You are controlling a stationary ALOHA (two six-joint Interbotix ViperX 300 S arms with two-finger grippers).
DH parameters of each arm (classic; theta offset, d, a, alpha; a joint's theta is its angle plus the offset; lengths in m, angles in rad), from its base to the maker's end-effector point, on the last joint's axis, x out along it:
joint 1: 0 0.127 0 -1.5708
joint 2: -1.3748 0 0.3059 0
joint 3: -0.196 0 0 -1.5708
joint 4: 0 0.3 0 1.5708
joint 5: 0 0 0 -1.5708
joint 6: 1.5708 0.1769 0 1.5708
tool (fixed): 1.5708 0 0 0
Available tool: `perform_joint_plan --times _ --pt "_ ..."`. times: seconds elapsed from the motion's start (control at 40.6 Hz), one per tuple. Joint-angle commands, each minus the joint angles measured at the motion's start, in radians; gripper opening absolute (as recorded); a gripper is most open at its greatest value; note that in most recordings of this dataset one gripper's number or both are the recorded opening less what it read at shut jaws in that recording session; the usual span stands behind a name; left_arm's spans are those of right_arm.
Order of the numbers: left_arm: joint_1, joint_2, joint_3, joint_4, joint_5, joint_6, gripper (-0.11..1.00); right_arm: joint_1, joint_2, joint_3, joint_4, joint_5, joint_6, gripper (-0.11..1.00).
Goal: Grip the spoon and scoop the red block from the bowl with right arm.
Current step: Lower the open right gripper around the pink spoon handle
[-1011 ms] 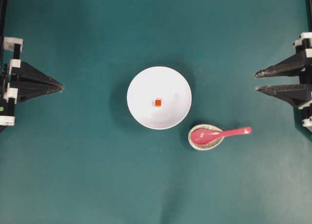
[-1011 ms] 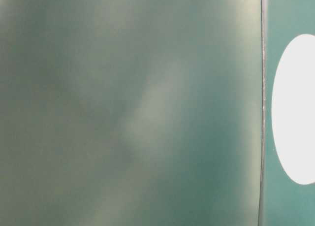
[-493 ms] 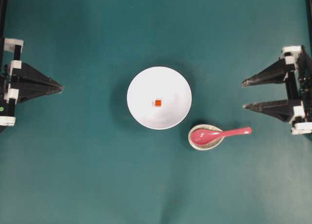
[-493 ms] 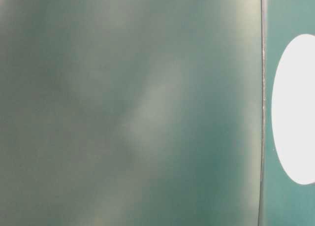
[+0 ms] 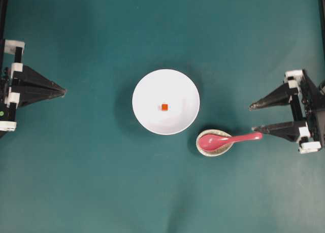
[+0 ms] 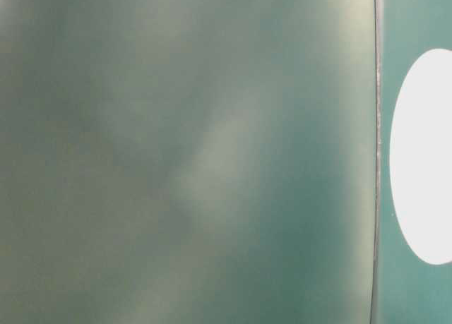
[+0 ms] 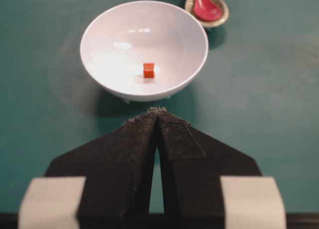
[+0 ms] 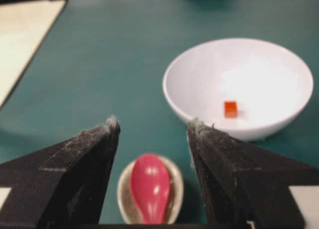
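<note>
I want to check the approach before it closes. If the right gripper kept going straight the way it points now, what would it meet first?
Probably the spoon: the right gripper stands open, and in its wrist view the scoop lies between its fingers, resting in the small speckled dish. Overhead, the handle tip sits just off the lower finger. Height is unclear.

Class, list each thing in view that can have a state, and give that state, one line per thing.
Spoon: scoop resting in small dish, ungripped.
Red block: lying in bowl.
Bowl: upright.
Right pincer: open, empty, beside spoon handle.
Left pincer: shut, empty.
</note>
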Motion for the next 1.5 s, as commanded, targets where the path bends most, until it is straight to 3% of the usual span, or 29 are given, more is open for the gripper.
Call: perform_joint_plan --times 0.0,0.296,0.518,1.036,1.479 --pt "0.003 0.008 -0.023 0.002 0.003 -0.002 0.0 0.028 0.055 0.012 0.02 -0.098 0.002 0.61" --pt "0.005 0.008 -0.023 0.002 0.021 -0.002 0.0 0.091 0.279 0.078 0.064 -0.35 0.002 0.61" --pt "0.018 0.008 -0.023 0.002 0.026 -0.002 0.0 0.118 0.436 0.083 0.094 -0.46 0.005 0.6" --pt "0.021 0.009 -0.023 0.002 0.034 0.0 0.0 0.193 0.607 0.054 0.104 -0.52 0.025 0.6" --pt "0.021 0.009 -0.023 0.002 0.034 -0.002 0.0 0.201 0.716 0.052 0.117 -0.561 0.025 0.6"
